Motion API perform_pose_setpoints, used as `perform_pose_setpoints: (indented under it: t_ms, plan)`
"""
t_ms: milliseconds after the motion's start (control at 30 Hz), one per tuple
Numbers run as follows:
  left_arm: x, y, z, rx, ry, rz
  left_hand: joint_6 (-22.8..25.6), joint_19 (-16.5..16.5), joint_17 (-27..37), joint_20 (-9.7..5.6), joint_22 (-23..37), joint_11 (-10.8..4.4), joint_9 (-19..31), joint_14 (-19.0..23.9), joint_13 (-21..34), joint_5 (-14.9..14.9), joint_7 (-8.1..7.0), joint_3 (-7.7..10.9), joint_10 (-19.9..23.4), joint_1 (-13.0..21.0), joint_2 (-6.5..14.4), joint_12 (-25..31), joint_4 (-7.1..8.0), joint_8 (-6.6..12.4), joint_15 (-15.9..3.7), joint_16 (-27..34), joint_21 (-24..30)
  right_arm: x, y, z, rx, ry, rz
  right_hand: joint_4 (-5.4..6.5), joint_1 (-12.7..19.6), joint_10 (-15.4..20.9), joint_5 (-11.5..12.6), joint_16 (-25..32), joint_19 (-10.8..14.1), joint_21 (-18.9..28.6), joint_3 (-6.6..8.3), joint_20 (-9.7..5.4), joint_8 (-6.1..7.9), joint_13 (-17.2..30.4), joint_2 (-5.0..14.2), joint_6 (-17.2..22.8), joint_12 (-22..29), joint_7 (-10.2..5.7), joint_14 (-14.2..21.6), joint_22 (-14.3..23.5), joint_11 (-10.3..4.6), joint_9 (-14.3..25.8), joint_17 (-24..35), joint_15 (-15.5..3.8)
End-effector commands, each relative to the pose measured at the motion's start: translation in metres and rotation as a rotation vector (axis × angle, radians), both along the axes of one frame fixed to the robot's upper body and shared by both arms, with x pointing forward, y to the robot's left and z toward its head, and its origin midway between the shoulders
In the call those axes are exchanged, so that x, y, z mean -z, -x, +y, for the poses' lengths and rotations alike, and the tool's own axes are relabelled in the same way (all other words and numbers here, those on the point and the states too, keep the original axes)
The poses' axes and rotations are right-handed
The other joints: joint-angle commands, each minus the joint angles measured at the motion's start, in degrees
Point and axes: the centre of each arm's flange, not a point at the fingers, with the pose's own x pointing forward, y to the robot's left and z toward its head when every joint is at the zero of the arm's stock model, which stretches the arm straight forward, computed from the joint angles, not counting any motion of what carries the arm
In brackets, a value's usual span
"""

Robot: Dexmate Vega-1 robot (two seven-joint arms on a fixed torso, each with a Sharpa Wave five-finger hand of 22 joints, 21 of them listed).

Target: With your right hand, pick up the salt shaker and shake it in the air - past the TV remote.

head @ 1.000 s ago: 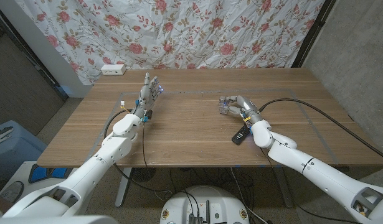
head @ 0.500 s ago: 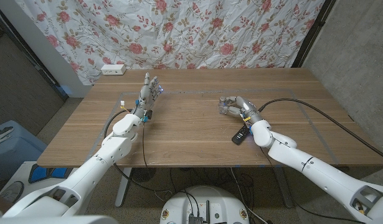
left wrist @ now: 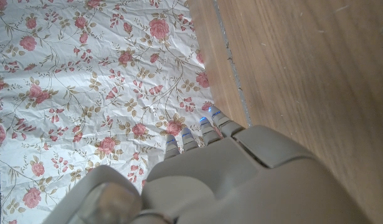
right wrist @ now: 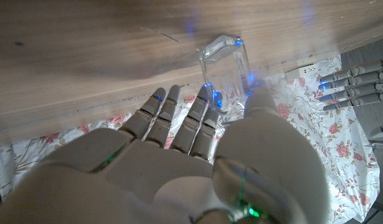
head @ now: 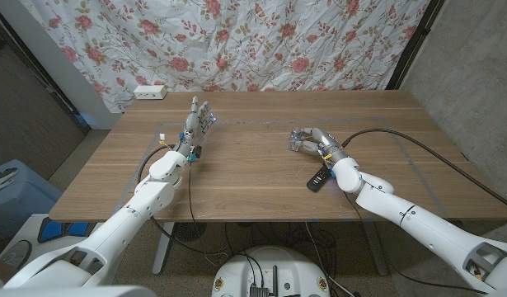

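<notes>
The salt shaker [head: 296, 140] is a small clear glass piece right of the table's middle. My right hand [head: 312, 140] grips it from the near right. In the right wrist view the shaker [right wrist: 227, 67] sits between the fingertips [right wrist: 203, 102] and the thumb, lit by blue glints. Whether it is off the wood I cannot tell. The black TV remote [head: 319, 177] lies nearer me, just beside my right wrist. Over on the left side my left hand [head: 195, 125] is held level, fingers apart and pointing towards the curtain, holding nothing; the left wrist view shows its fingertips [left wrist: 200, 132].
A white power strip [head: 149, 91] lies at the table's back left corner, under the floral curtain [head: 237, 41]. A black cable [head: 401, 137] runs over the right part of the table. Thin tape lines mark the wood. A blue bin [head: 10, 188] stands on the floor at left.
The right hand has hardly moved, only opened a little. The left hand has not moved.
</notes>
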Motion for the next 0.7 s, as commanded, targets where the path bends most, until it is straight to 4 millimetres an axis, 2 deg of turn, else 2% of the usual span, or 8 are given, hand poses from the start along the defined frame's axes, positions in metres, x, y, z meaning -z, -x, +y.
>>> perform_pose_setpoints:
  t_ms: [33,200,300,600,700]
  plan:
    - [-0.0001,0.0001,0.0001,0.0,0.0,0.0,0.2,0.5,0.1,-1.36,0.3,-0.46,0.2,0.0,0.2,0.4,-0.64,-0.45,0.1,0.0,5.8,0.2,0.08,0.24,-5.75,0.3,-0.3,-0.0053,-0.0036,0.0007,-0.036,0.015,0.014,-0.04,-0.4,-1.7,0.1,-0.6,-0.8,-0.3,-0.53,0.41,-0.63,0.1,-0.96,-2.1,-0.1,0.28,-1.0,0.2,0.42,0.4,-0.1,-5.42]
    - [-0.0001,0.0001,0.0001,0.0,0.0,0.0,0.2,0.5,0.1,-1.37,0.3,-0.46,0.2,0.0,0.2,0.4,-0.6,-0.45,0.1,0.0,5.8,0.2,0.07,0.25,-5.76,0.3,-0.3,-0.0076,-0.0049,0.0008,-0.047,0.023,0.022,0.02,-1.2,-4.5,-0.1,-1.6,-1.6,-0.3,-0.79,1.27,-1.37,-0.1,-1.55,-4.8,-0.4,0.66,-2.7,0.2,1.42,0.4,-0.3,-4.8]
    - [-0.0001,0.0001,0.0,0.0,0.0,0.0,0.2,0.5,0.1,-1.36,0.3,-0.43,0.2,0.0,0.2,0.4,-0.48,-0.46,0.1,0.0,5.8,0.2,0.08,0.25,-5.8,0.3,-0.3,-0.0092,-0.0056,0.0004,-0.053,0.027,0.029,0.12,-1.9,-6.2,-0.5,-2.4,-2.6,-0.5,-1.07,1.83,-1.91,-0.4,-2.13,-7.2,-0.3,1.07,-4.1,0.2,1.77,0.4,-0.5,-3.63]
    - [-0.0001,0.0,0.0,0.0,0.0,0.0,0.2,0.5,0.1,-1.37,0.3,-0.4,0.2,0.1,0.2,0.4,-0.56,-0.46,0.1,0.0,5.8,0.2,0.08,0.25,-5.76,0.3,-0.3,-0.0135,-0.0064,-0.0021,-0.096,0.048,0.049,0.82,-5.1,-12.3,-0.2,-4.5,-5.6,-0.6,-2.26,3.15,-2.89,-1.0,-3.8,-13.7,-0.6,1.93,-7.7,0.2,4.55,0.2,-0.9,-0.92]
    - [0.0,0.0,0.0001,0.0,0.0,0.0,0.2,0.5,0.1,-1.37,0.3,-0.41,0.2,0.1,0.2,0.4,-0.54,-0.46,0.1,0.0,5.8,0.2,0.08,0.25,-5.79,0.3,-0.3,-0.0146,-0.0076,-0.0038,-0.116,0.056,0.051,1.06,-6.2,-12.9,0.1,-5.1,-6.8,-0.8,-2.68,3.41,-3.06,-1.1,-4.3,-15.4,-0.3,2.35,-8.8,0.2,5.16,0.1,-1.0,-0.17]
